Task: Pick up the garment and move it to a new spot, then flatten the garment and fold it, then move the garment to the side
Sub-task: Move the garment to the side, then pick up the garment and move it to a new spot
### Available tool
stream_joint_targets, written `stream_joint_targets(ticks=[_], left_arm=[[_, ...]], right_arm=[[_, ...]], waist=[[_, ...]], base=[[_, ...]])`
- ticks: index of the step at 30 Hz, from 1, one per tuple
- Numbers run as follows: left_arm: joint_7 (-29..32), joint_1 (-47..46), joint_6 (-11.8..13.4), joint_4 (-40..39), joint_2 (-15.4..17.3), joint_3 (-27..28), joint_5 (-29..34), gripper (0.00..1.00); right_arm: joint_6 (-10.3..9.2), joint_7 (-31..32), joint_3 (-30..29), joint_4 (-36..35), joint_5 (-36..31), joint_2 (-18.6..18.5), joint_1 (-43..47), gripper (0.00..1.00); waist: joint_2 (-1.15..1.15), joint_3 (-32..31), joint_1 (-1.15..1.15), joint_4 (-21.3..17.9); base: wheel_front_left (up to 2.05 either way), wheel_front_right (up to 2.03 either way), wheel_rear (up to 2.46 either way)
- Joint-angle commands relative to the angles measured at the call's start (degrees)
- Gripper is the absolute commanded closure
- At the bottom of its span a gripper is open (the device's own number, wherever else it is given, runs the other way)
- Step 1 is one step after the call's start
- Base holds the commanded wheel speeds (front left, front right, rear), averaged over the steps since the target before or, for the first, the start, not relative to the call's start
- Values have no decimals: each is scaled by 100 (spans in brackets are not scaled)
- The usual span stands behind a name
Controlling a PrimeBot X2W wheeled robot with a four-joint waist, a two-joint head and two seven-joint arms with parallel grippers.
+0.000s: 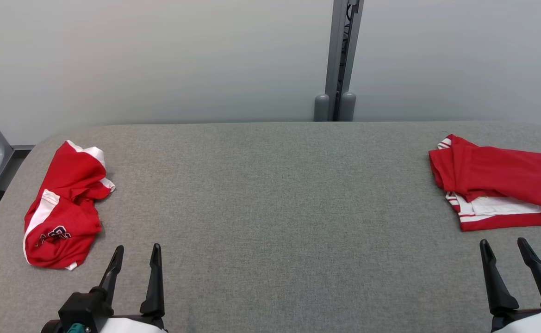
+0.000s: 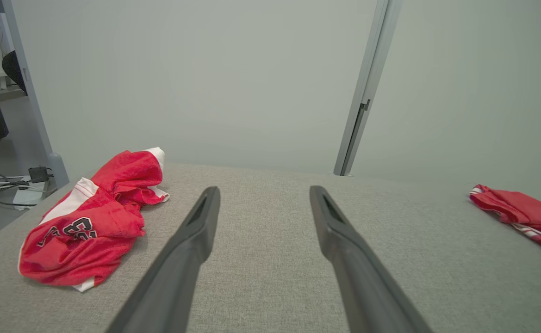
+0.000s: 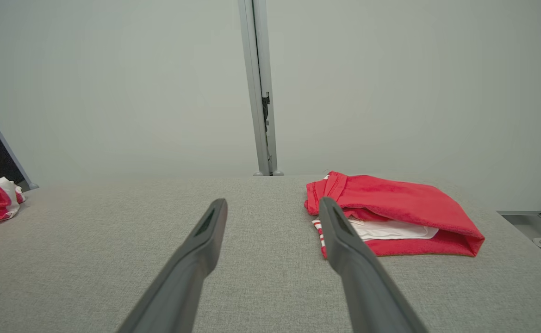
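your left gripper [image 1: 137, 246] and right gripper [image 1: 503, 240] both stand wide, empty. the crumpled garment [image 1: 64, 208] lies at the left of the table [image 1: 270, 208], near the left gripper; pinch a raised fold.

Table [image 1: 270, 208] centre open; crumpled garment [image 1: 62, 208] left, folded garment [image 1: 497, 180] right.

The tabletop [image 1: 270, 208] is covered with grey woven cloth, matt and a little rough. The crumpled garment [image 1: 62, 208] near its left edge is red mesh cloth with a faint sheen. The folded garment [image 1: 497, 180] near the right edge looks softer and matt. The left gripper [image 1: 138, 246] and the right gripper [image 1: 502, 240] have fingers that look like dark matt plastic.
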Motion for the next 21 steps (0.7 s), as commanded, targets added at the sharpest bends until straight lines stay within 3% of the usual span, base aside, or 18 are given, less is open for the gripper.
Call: stream_joint_targets(ticks=[1, 15, 21], left_arm=[[-7, 37, -48, 1, -25, 48, 72, 0], [-8, -39, -235, 91, -157, 140, 211, 0], [-8, -134, -267, 124, -192, 173, 265, 0]], right_arm=[[2, -72, -41, 11, -62, 32, -47, 0], [3, -27, 10, -10, -96, 110, -73, 0], [3, -4, 59, -39, -90, 144, -63, 0]], waist=[[0, 9, 0, -10], [0, 10, 0, 5], [0, 10, 0, 204]], base=[[0, 0, 0], [0, 0, 0], [0, 0, 0]])
